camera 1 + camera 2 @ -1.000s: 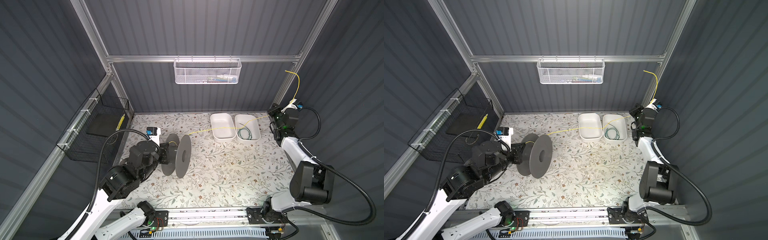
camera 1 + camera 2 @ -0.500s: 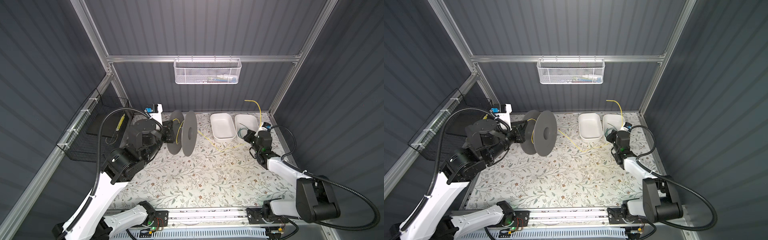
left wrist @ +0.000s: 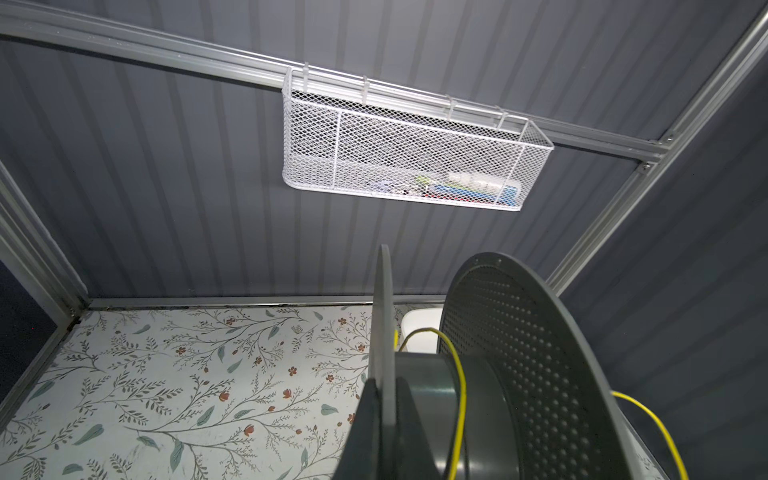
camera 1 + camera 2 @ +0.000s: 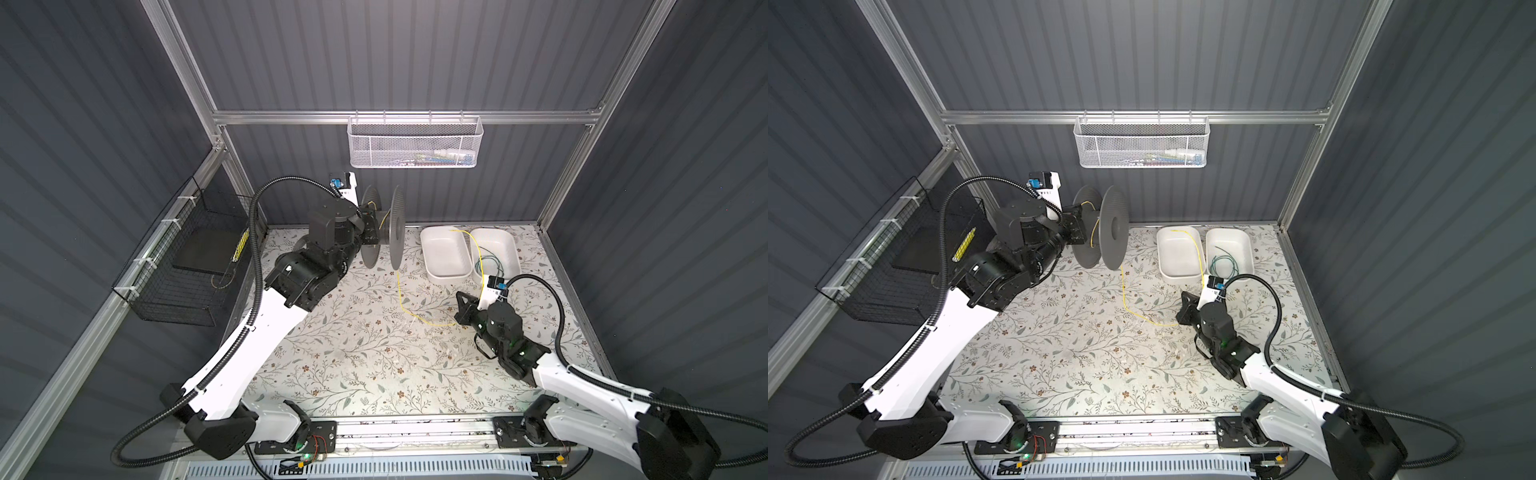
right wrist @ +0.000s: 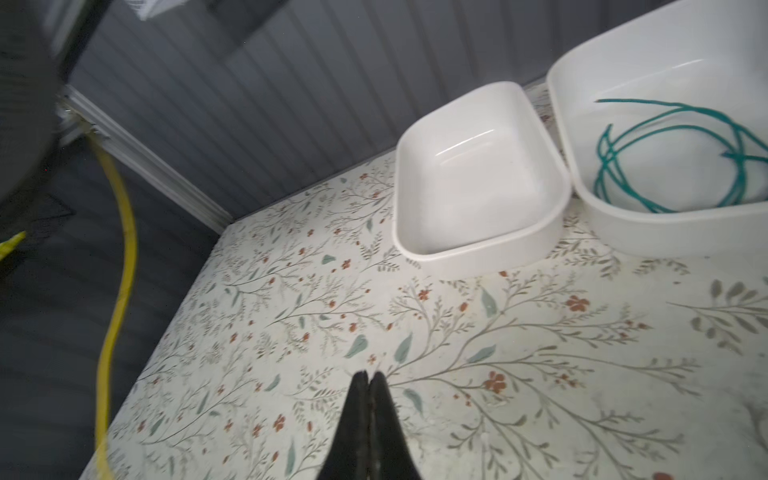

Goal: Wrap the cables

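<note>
the yellow wire point(image 4: 399, 291) runs from by our right fingers point(image 5: 354, 415), pressed together, leftward up to the spool point(image 4: 397, 232) our left fingers point(image 3: 362, 432) clamp.

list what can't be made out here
Whether the right gripper pinches the yellow wire: its body covers the wire in both top views.
Contents of the white mesh basket: mesh-screened, too small, left wrist view.
Wire turns on the spool: flanges hide the hub in top views.

Matt dimpled spool point(image 3: 519, 353), glossy plastic tray point(image 5: 478, 253), smooth yellow cables point(image 5: 132, 237)
</note>
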`<act>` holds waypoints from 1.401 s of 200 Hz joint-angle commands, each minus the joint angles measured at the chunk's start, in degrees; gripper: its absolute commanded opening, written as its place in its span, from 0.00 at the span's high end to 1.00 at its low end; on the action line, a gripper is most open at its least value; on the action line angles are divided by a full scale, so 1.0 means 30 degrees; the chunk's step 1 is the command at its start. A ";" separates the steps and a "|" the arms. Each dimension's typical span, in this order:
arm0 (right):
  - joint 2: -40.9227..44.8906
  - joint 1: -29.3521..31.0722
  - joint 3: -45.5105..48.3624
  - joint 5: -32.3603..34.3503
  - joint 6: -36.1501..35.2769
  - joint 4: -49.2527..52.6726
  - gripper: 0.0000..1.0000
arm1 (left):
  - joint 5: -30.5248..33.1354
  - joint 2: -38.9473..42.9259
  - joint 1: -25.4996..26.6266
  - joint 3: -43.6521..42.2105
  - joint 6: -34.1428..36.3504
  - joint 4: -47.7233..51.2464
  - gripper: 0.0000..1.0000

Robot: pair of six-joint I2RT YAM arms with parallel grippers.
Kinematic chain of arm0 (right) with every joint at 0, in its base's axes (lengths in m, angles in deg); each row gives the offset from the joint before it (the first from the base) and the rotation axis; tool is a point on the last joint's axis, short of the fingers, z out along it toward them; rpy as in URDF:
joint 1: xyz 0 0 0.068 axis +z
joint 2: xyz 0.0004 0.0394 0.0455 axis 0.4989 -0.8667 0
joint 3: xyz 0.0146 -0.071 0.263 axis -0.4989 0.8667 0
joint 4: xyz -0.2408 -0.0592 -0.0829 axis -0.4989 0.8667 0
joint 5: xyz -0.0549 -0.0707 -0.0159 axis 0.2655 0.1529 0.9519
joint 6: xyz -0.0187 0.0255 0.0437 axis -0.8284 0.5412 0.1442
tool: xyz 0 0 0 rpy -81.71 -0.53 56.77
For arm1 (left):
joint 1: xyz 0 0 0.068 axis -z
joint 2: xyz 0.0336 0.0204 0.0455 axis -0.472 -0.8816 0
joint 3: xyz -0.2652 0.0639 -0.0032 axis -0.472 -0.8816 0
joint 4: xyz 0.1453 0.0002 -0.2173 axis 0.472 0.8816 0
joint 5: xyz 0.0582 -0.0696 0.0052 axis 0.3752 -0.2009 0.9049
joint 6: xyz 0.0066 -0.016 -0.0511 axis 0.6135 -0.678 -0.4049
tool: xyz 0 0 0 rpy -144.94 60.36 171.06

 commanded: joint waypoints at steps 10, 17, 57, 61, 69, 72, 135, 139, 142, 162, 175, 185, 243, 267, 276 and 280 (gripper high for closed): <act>0.2345 0.2312 -0.0297 0.1379 0.0820 0.1804 1.00 | 0.2469 -0.0641 -0.0186 -0.1129 0.0058 -0.4737 1.00; 0.2791 0.2809 -0.0447 0.1516 0.0952 0.2203 1.00 | 0.2846 -0.0933 -0.0189 -0.1334 -0.0009 -0.5177 1.00; 0.4539 0.4876 -0.1848 0.1547 0.1074 0.3482 1.00 | 0.4901 -0.2921 -0.0218 -0.2032 -0.0147 -0.6601 1.00; 0.4572 0.5051 -0.2012 0.1477 0.1093 0.3457 1.00 | 0.5137 -0.3104 -0.0219 -0.2172 -0.0216 -0.6761 1.00; 0.4545 0.5400 -0.2489 0.1176 0.1178 0.3382 1.00 | 0.5559 -0.3482 -0.0198 -0.2518 -0.0261 -0.7205 1.00; 0.4506 0.5531 -0.2619 0.1088 0.1220 0.3327 1.00 | 0.5741 -0.3583 -0.0216 -0.2672 -0.0316 -0.7383 1.00; 0.2178 0.7935 -0.6500 -0.1735 0.1232 0.1457 1.00 | 0.6207 -0.5656 -0.0277 -0.3476 -0.2198 -0.7839 1.00; 0.2167 0.7932 -0.6778 -0.1808 0.1204 0.1494 1.00 | 0.6266 -0.5807 -0.0277 -0.3495 -0.2354 -0.7594 1.00; 0.2173 0.7939 -0.6971 -0.1911 0.1109 0.1491 1.00 | 0.6316 -0.5899 -0.0303 -0.3538 -0.2467 -0.7497 1.00; 0.2509 0.7856 -0.8461 -0.1631 -0.0113 0.2271 1.00 | 0.5769 -0.6119 -0.0307 -0.4287 -0.2262 -0.7497 1.00; 0.2831 0.7287 -0.9591 -0.1517 -0.1036 0.3274 1.00 | 0.4825 -0.5941 -0.0307 -0.5066 -0.1674 -0.7721 1.00; 0.3039 0.6363 -1.0561 -0.2112 -0.1256 0.4137 1.00 | 0.4278 -0.5765 -0.0307 -0.6173 -0.1529 -0.7695 1.00; 0.1559 -0.0288 -1.6672 -0.7041 -0.0163 0.7476 1.00 | 0.3042 -0.5283 0.0535 -0.9795 -0.1177 -0.8142 1.00; 0.0506 -0.2240 -1.8938 -0.8347 0.0288 0.8183 1.00 | 0.3738 -0.5429 0.1584 -0.9911 0.0049 -0.7573 1.00; 0.0061 -0.2743 -1.9737 -0.8628 0.0332 0.8367 1.00 | 0.3715 -0.5429 0.1959 -0.9944 0.0541 -0.7452 1.00; -0.0139 -0.2993 -2.0060 -0.8807 0.0359 0.8389 1.00 | 0.3798 -0.5430 0.2151 -0.9956 0.0805 -0.7374 1.00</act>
